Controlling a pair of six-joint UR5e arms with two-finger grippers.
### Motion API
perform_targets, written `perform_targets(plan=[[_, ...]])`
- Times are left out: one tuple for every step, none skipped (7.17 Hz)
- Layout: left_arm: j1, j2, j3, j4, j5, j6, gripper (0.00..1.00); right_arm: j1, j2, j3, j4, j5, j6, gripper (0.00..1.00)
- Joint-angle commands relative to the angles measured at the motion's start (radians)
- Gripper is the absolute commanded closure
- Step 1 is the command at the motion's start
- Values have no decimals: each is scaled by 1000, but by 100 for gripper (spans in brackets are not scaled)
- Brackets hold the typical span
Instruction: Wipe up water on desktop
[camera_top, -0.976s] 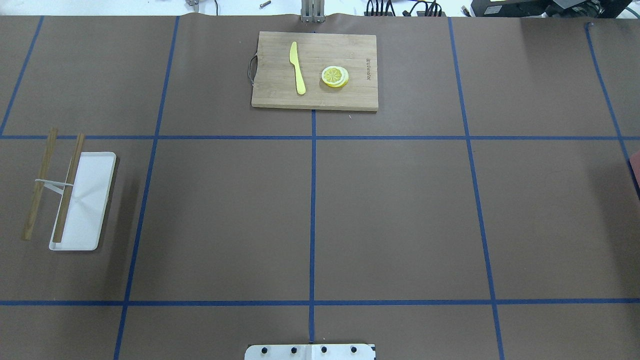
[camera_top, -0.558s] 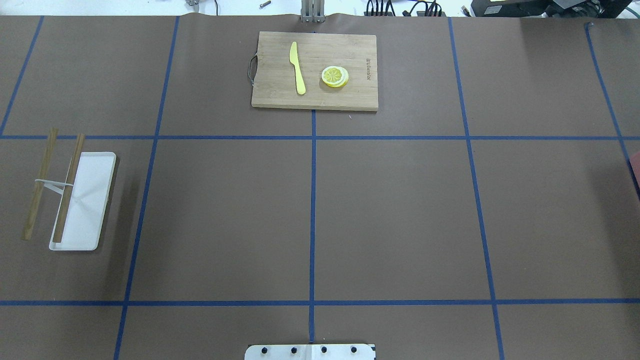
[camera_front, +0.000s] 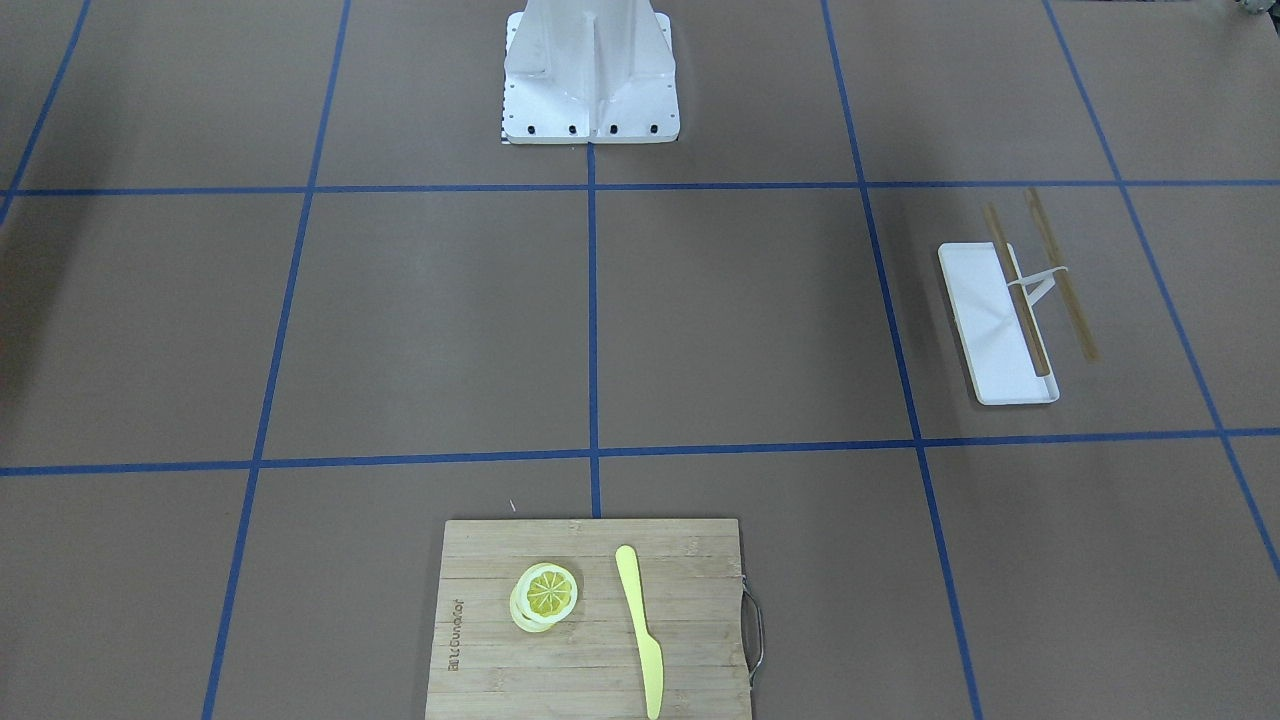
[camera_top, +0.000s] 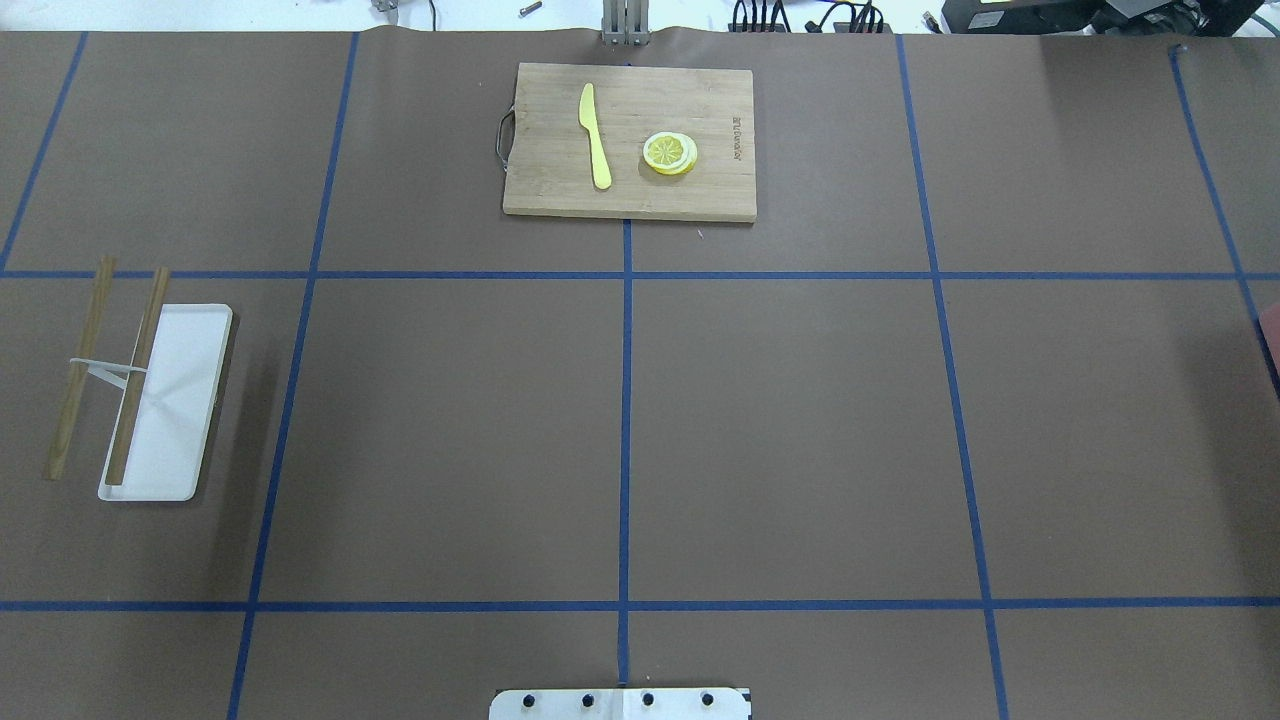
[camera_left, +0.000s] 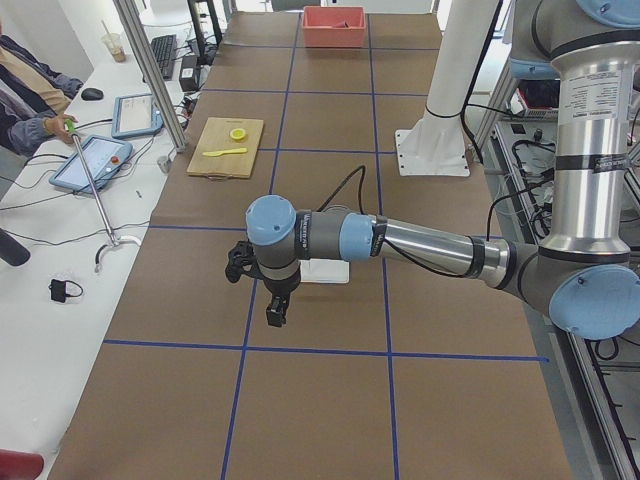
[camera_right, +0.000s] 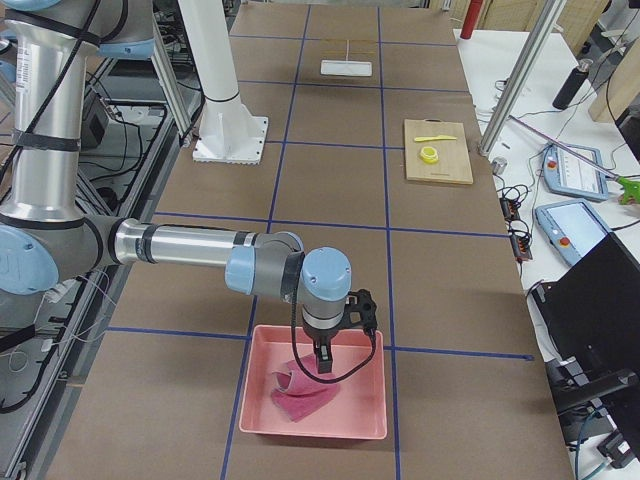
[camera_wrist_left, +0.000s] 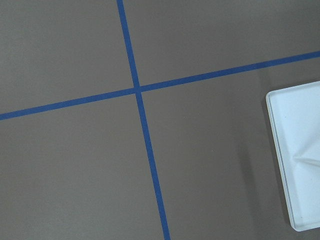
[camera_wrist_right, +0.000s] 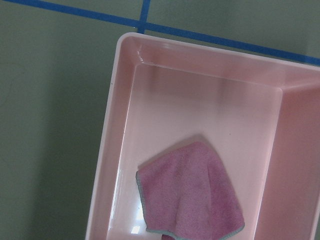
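The desktop (camera_top: 780, 430) is a matte brown surface crossed by blue tape lines; I see no water on it in any view. My right gripper (camera_right: 322, 362) hangs over a pink bin (camera_right: 372, 405) at the table's right end. A crumpled pink cloth (camera_wrist_right: 192, 197) lies in that bin (camera_wrist_right: 112, 125), below the gripper and apart from it. My left gripper (camera_left: 273, 310) hovers over the desktop beside a white tray (camera_left: 328, 272). Both grippers show only in the side views, so I cannot tell whether they are open or shut.
A bamboo cutting board (camera_top: 545, 185) at the far middle carries a yellow knife (camera_top: 596, 135) and lemon slices (camera_top: 669, 153). The white tray (camera_top: 190, 400) on the left holds two wooden sticks (camera_top: 135, 380). The robot base (camera_front: 590, 70) stands at the near edge.
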Motion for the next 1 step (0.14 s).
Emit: perform_targets(plan=[[0, 1, 3, 0, 0, 2, 2, 0, 0, 0, 0, 1, 0, 0]])
